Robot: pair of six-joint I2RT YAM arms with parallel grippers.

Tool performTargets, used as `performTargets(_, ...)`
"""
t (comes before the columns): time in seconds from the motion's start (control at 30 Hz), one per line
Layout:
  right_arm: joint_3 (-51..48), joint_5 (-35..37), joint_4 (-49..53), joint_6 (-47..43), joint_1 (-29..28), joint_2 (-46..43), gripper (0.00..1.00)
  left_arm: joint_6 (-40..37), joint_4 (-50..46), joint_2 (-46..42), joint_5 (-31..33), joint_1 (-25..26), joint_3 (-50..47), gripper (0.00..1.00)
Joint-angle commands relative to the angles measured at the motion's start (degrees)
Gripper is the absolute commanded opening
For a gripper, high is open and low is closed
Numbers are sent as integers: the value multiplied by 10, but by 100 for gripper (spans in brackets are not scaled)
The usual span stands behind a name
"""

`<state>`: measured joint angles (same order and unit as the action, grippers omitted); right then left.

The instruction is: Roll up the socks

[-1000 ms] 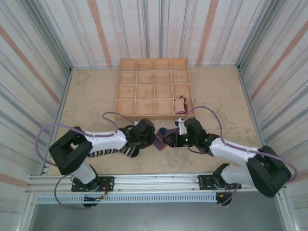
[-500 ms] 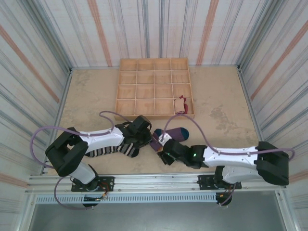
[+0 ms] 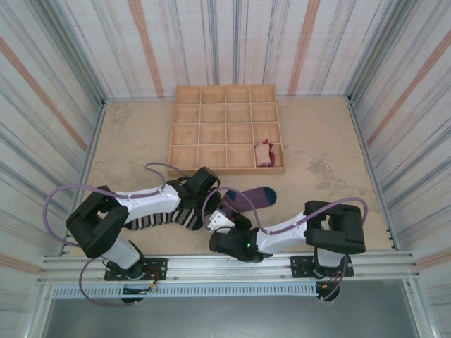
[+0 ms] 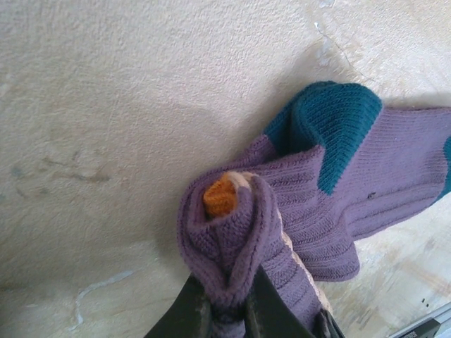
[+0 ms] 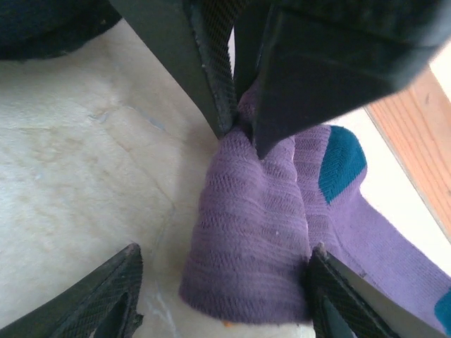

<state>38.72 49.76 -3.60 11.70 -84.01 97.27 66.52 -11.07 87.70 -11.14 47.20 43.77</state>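
The purple sock (image 3: 248,198) lies on the table with a teal heel (image 4: 331,120); one end is rolled up, with orange (image 4: 221,196) showing in the roll's core. My left gripper (image 4: 227,311) is shut on that rolled end (image 5: 246,246), also seen from above (image 3: 215,194). My right gripper (image 5: 225,299) is open and straddles the roll from the near side (image 3: 224,217). Its right finger (image 5: 345,296) touches the fabric and its left finger (image 5: 106,299) stands apart. The black-and-white striped sock (image 3: 158,217) lies under the left arm. The tan sock (image 3: 265,153) sits in a tray compartment.
The wooden compartment tray (image 3: 211,134) stands at the back middle, and its edge (image 5: 423,134) is close behind the purple sock. Striped walls enclose the table. The right arm is folded low along the near edge (image 3: 296,229).
The right arm has swung back towards the near edge and left, uncovering the sock's far end; its gripper now faces the roll from the near side. The left gripper has kept its hold.
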Motion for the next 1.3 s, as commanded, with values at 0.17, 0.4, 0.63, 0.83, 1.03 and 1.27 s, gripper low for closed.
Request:
performTargets(0.17,12,12,0,25,23,47,27,-15,-21,-36,-11,-9,-18,10)
performTargets(0.4,-9,-62,7,56,45,37,0,7,27,-76,-22,-32,-65,49)
performTargets(0.63,-35,-118,-8,76,65,21,0,8,77,-120,-45,-61,-95,70)
performTargets(0.83,-72,-161,-37,92,93,-12,0,-3,52,-157,-30,-72,-99,76)
performTargets(1.03,-124,-281,-95,98,143,-69,0,-1,70,-181,-23,-75,-117,75)
performTargets(1.27,-182,-510,-140,137,278,-139,0,-10,74,-186,-20,-73,-117,73)
